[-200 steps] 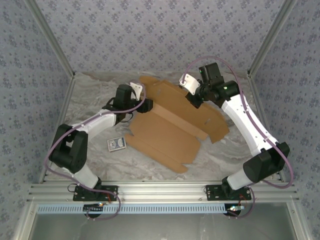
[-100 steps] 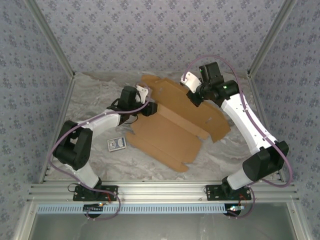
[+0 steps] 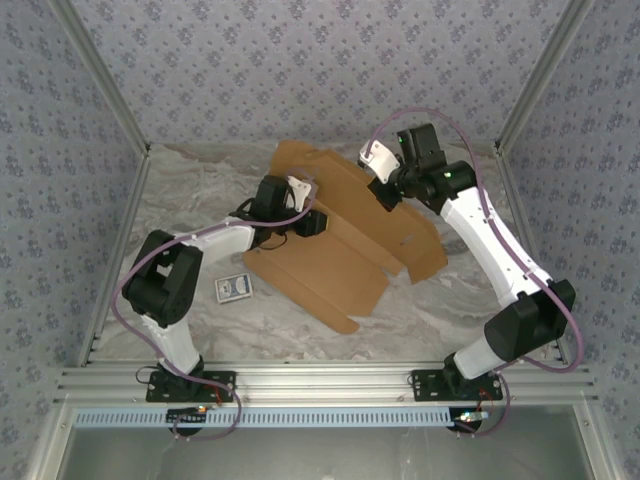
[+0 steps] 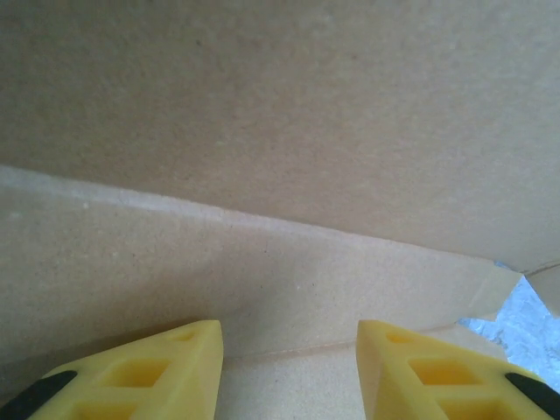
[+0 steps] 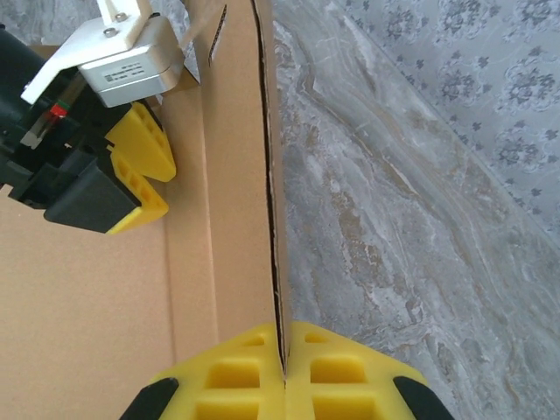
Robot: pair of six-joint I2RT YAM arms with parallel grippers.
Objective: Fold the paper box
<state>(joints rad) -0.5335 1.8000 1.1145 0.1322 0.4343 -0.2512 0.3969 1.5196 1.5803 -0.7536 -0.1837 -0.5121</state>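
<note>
Table: grey marbled top, patterned walls on three sides.

Box: brown corrugated sheet, unprinted, mid-table, set at a slant. Near panel flat on the table; far panel lifted along a crease into a leaning wall. Held within the fold: tips of left gripper, over bare cardboard.

Right gripper: at the far right of box. Jaws pressed together, pinching the free edge of the raised wall.

Left gripper: reached in from the left side, pointed at the crease below the wall. Jaws spread partway, clasping nothing, cardboard close ahead of both fingertips.

Packet: blue-and-white, flat on table, near the box's left corner, not touching it.

Against a second ago: far panel steeper, footprint narrower, near corner drawn leftward. Left gripper moved slightly right and lower, over the box all along. Right gripper almost where it was. Packet unmoved.
</note>
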